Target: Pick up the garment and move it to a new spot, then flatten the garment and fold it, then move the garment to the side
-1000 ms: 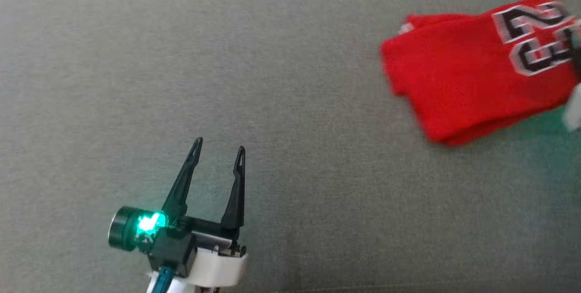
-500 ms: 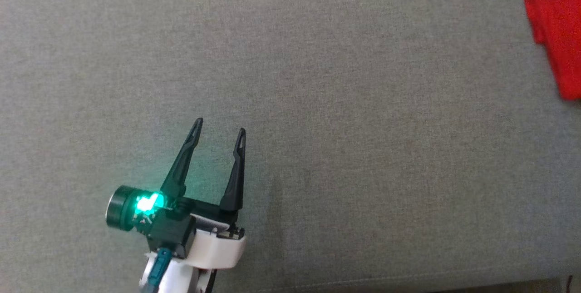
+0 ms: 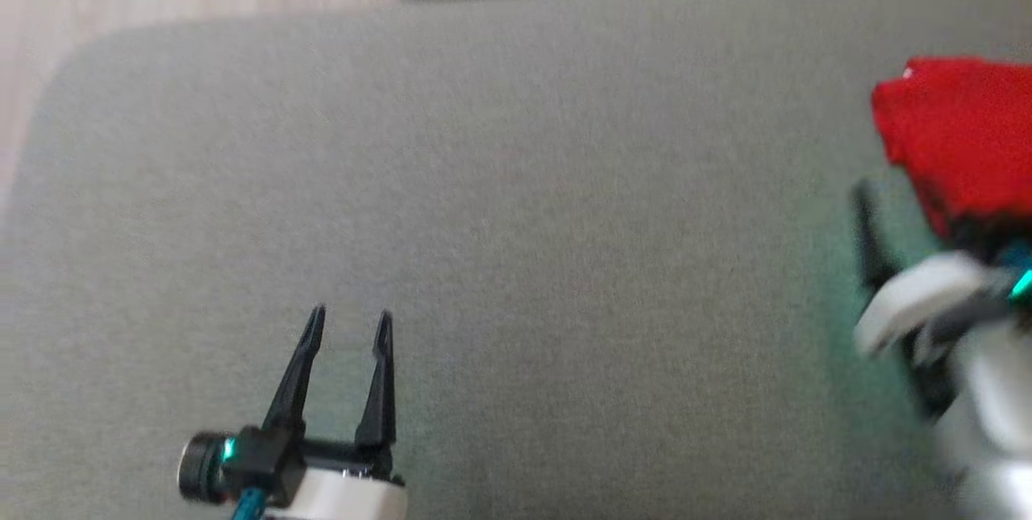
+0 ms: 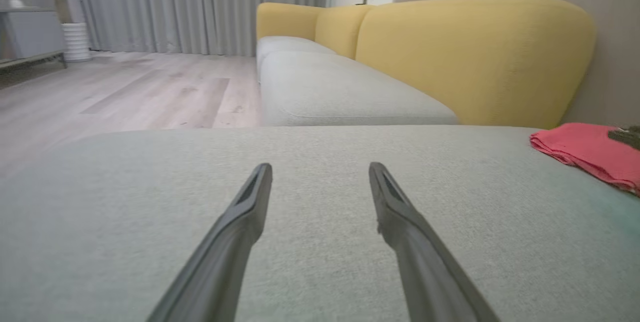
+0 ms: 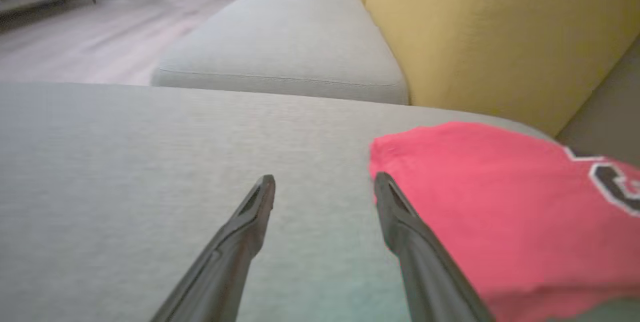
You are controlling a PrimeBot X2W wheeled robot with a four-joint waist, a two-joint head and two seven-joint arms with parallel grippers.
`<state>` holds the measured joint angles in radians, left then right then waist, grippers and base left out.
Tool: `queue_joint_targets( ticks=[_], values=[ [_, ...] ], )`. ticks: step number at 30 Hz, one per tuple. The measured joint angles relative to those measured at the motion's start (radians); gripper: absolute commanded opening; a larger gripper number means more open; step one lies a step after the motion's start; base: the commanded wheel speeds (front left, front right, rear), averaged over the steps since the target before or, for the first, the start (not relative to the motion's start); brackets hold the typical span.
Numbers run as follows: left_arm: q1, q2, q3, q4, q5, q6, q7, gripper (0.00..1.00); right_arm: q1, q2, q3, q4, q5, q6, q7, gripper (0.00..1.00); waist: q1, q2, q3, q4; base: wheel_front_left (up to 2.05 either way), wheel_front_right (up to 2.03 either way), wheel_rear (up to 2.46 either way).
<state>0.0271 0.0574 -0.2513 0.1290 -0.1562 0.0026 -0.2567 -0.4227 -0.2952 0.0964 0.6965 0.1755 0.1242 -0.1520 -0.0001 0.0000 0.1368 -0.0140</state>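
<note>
The garment [image 5: 500, 212] is red with black, white-edged numerals [image 5: 612, 184]; the cushion [image 3: 484, 181] grey, backrest [image 4: 475, 52] yellow.

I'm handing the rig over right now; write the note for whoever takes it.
Left gripper: open, empty, over the bare grey sofa cushion.
Right gripper: open, empty, at the edge of the red jersey.
The red jersey lies folded on the right side of the cushion.
Done: the fold and, it seems, the move aside.
Left: probably only drawing the arms back.

Grey sofa seat [image 4: 320, 87], yellow backrest [image 4: 475, 57], pale wood floor [image 4: 125, 92], grey curtains [image 4: 200, 7].
</note>
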Motion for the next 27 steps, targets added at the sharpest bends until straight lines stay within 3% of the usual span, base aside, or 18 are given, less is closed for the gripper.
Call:
queue_joint_targets(
  ticks=[5, 10, 13, 16, 27],
  values=[
    [0.069, -0.001, 0.01, 0.03, -0.053, 0.025, 0.0, 1.0, 0.206, 0.121, 0.051, -0.082, 0.038, 0.0, -0.092, 1.0, 0.0, 0.0, -0.12, 0.028, 0.0, 0.0, 0.0],
    [0.111, -0.001, 0.018, 0.025, -0.048, 0.035, 0.0, 1.0, 0.406, 0.197, 0.028, -0.395, -0.035, 0.0, -0.099, 1.0, -0.0001, 0.0, -0.21, 0.059, 0.0, 0.0, 0.0],
    [0.144, 0.0, 0.036, -0.014, -0.012, 0.054, 0.0, 1.0, 0.54, 0.222, 0.01, -0.502, -0.086, 0.0, -0.099, 1.0, -0.0001, 0.0, -0.254, 0.07, 0.0, 0.0, 0.0],
    [0.204, 0.0, 0.056, -0.041, 0.001, 0.087, 0.0, 1.0, 0.659, 0.235, -0.013, -0.525, -0.132, 0.0, -0.099, 1.0, -0.0001, 0.0, -0.296, 0.069, 0.0, 0.0, 0.0],
    [0.246, 0.0, 0.057, -0.035, 0.059, 0.085, 0.0, 1.0, 0.68, 0.251, -0.08, -0.525, -0.137, 0.0, -0.099, 1.0, 0.0, 0.0001, -0.328, 0.06, 0.0, 0.0, 0.0]
  ],
)
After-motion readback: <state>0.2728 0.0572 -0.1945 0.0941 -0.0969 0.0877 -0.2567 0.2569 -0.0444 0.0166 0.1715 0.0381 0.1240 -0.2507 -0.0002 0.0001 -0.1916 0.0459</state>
